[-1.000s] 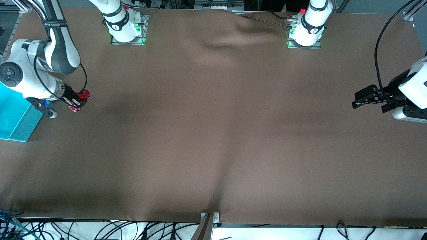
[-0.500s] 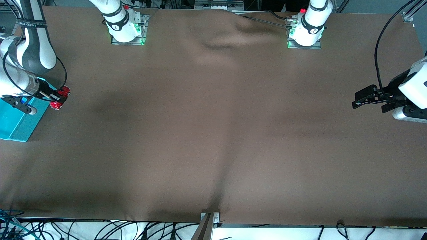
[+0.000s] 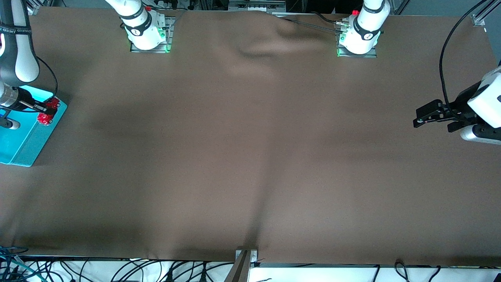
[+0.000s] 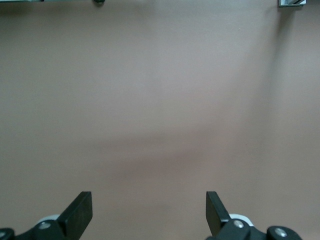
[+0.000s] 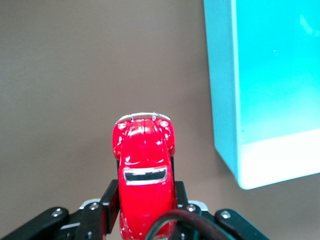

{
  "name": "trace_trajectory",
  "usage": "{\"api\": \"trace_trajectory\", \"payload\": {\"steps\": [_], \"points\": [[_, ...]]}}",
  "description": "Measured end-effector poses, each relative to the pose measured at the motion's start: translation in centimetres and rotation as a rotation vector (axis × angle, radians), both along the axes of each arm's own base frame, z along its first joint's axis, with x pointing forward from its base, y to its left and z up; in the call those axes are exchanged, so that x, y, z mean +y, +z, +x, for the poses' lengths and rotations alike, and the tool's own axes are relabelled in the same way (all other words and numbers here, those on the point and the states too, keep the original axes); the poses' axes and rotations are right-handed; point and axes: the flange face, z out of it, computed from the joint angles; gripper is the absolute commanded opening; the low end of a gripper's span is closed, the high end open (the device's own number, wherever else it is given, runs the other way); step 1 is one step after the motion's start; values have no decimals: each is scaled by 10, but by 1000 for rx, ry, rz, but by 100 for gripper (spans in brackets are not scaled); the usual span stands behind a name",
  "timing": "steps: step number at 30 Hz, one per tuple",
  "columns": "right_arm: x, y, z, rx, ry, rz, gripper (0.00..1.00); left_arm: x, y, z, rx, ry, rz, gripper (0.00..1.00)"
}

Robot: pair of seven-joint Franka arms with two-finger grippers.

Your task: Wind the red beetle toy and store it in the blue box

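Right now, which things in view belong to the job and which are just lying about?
Job:
- toy, held in the right gripper over the box's edge
- box, at the right arm's end of the table

Not in use:
- left gripper, fingers open, waiting over the table at the left arm's end
- cables along the table's near edge

The brown table (image 3: 250,156) lies bare across its whole middle, so a gripper can pass there freely. The only obstacle on it is the blue box (image 3: 23,137), at the right arm's end, and its top is open. The left gripper (image 3: 424,116) waits open over the other end.
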Motion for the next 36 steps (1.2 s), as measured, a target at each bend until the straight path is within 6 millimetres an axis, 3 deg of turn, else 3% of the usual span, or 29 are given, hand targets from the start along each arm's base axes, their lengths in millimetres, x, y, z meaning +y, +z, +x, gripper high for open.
{"api": "trace_trajectory", "payload": {"steps": [7, 19, 36], "points": [[-33, 0, -6, 6, 48, 7, 0, 0, 0, 0, 0, 0, 0, 100], [-115, -17, -20, 8, 104, 52, 0, 0, 0, 0, 0, 0, 0, 100], [-164, -53, -22, 51, 156, 63, 0, 0, 0, 0, 0, 0, 0, 100]]}}
